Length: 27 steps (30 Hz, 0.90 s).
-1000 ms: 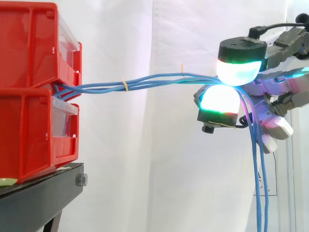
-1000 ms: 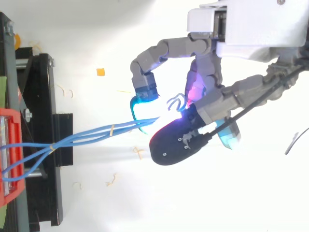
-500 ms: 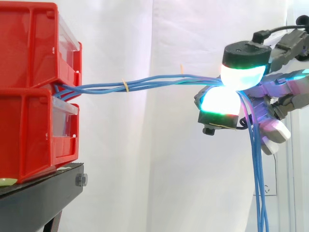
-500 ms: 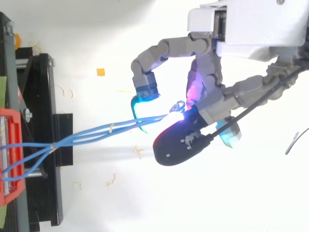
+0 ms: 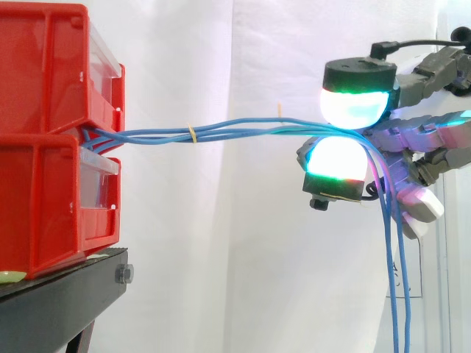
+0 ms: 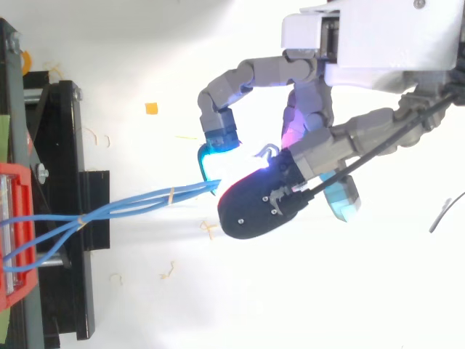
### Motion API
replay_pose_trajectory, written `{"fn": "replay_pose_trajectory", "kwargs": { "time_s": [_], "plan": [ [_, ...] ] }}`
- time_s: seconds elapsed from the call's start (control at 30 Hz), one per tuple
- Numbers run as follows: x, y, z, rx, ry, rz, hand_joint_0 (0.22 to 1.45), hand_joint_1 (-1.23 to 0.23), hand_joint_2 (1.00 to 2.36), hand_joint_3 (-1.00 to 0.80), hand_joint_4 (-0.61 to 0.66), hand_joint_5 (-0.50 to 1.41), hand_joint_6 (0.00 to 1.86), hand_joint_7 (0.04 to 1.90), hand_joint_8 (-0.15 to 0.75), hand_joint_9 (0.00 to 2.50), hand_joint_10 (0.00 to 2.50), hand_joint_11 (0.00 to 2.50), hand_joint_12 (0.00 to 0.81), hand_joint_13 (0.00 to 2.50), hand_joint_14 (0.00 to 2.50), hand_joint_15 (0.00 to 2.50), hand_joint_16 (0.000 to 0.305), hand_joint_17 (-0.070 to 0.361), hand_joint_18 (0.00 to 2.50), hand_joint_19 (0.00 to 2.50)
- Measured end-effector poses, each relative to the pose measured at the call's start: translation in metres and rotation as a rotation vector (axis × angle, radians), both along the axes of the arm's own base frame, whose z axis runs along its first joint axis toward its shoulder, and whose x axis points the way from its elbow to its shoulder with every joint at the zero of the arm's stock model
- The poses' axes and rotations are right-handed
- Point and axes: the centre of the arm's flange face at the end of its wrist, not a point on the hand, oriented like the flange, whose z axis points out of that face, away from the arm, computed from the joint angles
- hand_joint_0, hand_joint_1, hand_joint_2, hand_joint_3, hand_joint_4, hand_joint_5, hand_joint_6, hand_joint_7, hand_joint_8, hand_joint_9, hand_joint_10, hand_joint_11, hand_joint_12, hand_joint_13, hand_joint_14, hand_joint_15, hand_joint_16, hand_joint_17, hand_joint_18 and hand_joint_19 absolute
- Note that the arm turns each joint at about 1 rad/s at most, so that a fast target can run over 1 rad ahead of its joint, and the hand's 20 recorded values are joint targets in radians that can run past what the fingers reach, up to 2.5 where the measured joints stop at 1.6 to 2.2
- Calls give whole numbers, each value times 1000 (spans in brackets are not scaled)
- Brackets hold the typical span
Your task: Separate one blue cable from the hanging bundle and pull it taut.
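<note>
In the side view we see the bundle of thin blue cables (image 5: 221, 132) anchored between the stacked red plastic bins (image 5: 44, 147), so it runs almost level to the robot hand (image 5: 416, 140), then drops. Two glowing pads (image 5: 352, 107) pinch several strands together. In the top view the cables (image 6: 145, 200) end under the hand's (image 6: 312, 149) curled fingers (image 6: 240, 80); we judge none singled out yet.

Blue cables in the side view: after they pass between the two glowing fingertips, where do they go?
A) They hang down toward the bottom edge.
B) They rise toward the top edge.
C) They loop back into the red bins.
A: past the hand, the blue cables bend and drop to the bottom edge of the side view.
</note>
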Motion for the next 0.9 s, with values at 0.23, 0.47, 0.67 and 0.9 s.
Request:
{"fn": "replay_pose_trajectory", "kwargs": {
  "time_s": [0.23,0.47,0.67,0.9],
  "plan": [
    [0,0,0,0,0,0,750,-713,1018,-267,44,143,504,1264,87,1893,11,255,238,1251,15,399,48,107,883,623],
    [0,0,-1,0,1,0,739,-801,1019,-211,19,144,504,1264,92,1874,11,248,236,1246,15,393,47,106,886,609],
    [0,0,0,0,1,0,740,-828,1019,-213,30,144,504,1268,85,1871,11,254,236,1245,15,404,47,105,885,609],
    [0,0,-1,0,2,0,688,-804,1006,-423,48,140,504,1275,91,1866,11,247,232,1250,15,404,48,107,894,613]
  ]
}}
